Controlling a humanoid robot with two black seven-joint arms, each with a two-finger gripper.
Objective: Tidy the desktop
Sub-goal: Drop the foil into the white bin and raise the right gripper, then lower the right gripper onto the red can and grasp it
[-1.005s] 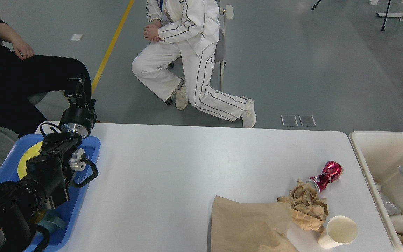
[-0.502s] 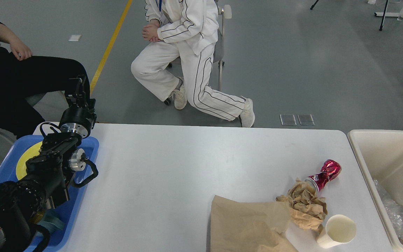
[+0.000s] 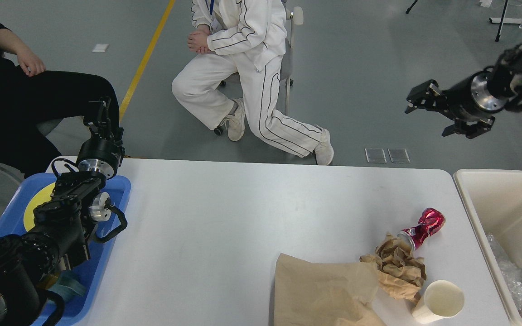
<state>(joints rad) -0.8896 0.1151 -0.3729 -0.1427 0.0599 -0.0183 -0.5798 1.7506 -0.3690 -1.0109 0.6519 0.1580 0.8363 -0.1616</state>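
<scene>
The white desktop (image 3: 243,217) carries litter at its front right: a crushed red can (image 3: 424,225), a crumpled wad of brown paper (image 3: 399,269), a flat brown paper bag (image 3: 324,294) and a white paper cup (image 3: 440,301) standing upright. My right gripper (image 3: 425,121) hangs open and empty high above the floor beyond the table's far right corner. My left gripper (image 3: 101,118) points level over the table's far left corner, above the blue tray; it is dark against black trousers and its fingers cannot be told apart.
A beige bin (image 3: 469,199) stands off the right table edge with clear crinkled plastic (image 3: 512,280) inside. A blue tray (image 3: 116,190) at the left holds a yellow plate (image 3: 30,215). Two people sit beyond the far edge.
Crinkled plastic seen above the bin at the right edge now lies inside the bin. My right arm has come into view at the upper right. The left arm has not moved.
</scene>
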